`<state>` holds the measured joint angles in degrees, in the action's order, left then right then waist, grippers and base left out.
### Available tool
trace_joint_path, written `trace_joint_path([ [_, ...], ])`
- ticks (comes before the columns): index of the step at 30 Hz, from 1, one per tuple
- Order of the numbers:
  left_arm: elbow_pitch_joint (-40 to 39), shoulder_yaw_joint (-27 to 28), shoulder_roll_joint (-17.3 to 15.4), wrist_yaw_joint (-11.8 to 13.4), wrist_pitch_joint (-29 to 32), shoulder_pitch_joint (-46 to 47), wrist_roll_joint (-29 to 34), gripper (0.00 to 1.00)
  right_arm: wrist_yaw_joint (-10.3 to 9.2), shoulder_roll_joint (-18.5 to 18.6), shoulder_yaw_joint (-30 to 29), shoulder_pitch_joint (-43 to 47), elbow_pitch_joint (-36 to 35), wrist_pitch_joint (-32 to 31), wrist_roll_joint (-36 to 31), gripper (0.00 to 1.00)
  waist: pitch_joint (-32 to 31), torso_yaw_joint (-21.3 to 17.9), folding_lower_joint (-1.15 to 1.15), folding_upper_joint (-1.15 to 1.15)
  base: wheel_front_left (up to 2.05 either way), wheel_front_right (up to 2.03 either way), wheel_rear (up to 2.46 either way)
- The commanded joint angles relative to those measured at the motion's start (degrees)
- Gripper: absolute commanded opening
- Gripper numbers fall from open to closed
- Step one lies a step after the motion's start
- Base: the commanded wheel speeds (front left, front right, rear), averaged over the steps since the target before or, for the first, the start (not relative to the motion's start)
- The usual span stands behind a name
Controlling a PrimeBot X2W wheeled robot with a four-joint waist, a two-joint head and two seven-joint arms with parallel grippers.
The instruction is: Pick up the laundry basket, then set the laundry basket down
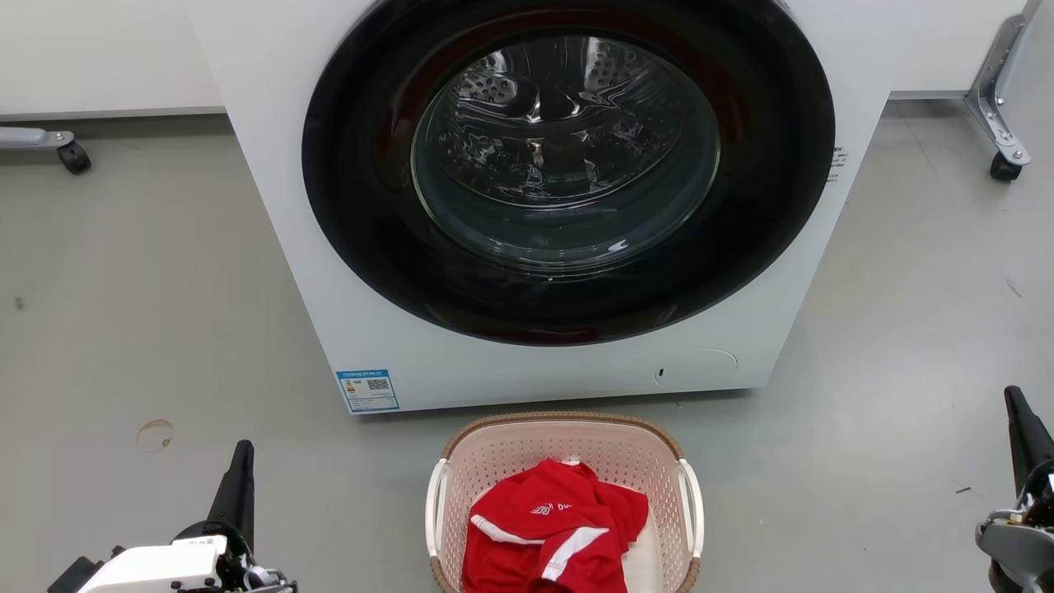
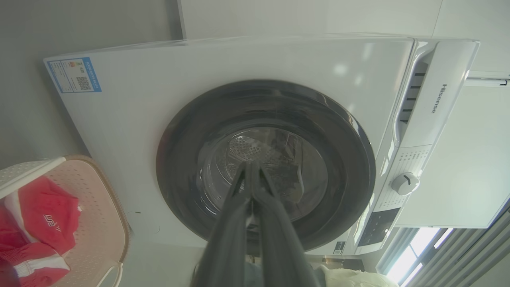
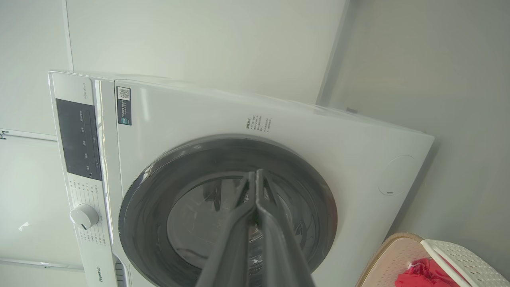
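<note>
Hanging low with left gripper [image 1: 241, 461] and right gripper [image 1: 1017, 412] both pressed together, pinching nothing. Facing the laundry basket [image 1: 502, 461], sitting on the floor just before the washing machine [image 1: 313, 288], between the two arms. Offering one white handle to each side, probably lying nearer the left; long axis unclear, near end cropped.

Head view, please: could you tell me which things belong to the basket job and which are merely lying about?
For the job: laundry basket, left pincer, right pincer, both shut, neither touching it.
Lying about: washing machine, red garment in the basket, castor at far left.
</note>
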<state>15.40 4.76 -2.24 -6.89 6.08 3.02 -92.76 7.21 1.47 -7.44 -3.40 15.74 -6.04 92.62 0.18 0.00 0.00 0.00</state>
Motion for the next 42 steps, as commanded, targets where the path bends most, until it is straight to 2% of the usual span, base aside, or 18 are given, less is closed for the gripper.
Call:
trace_joint_path([
  [1,-1.36,1.81,-0.65,-0.59,0.45,3.17,0.65,0.00,0.28,1.42,0.87,-2.79,-1.71,-0.49,-0.50,0.00,0.00,0.00,0.00,0.00,0.00,0.00,0.00],
  [42,-1.36,1.82,-0.64,-0.59,0.46,3.17,0.65,0.00,0.28,1.41,0.86,-2.79,-1.71,-0.50,-0.51,0.00,0.00,0.00,0.00,0.00,0.00,0.00,0.00],
])
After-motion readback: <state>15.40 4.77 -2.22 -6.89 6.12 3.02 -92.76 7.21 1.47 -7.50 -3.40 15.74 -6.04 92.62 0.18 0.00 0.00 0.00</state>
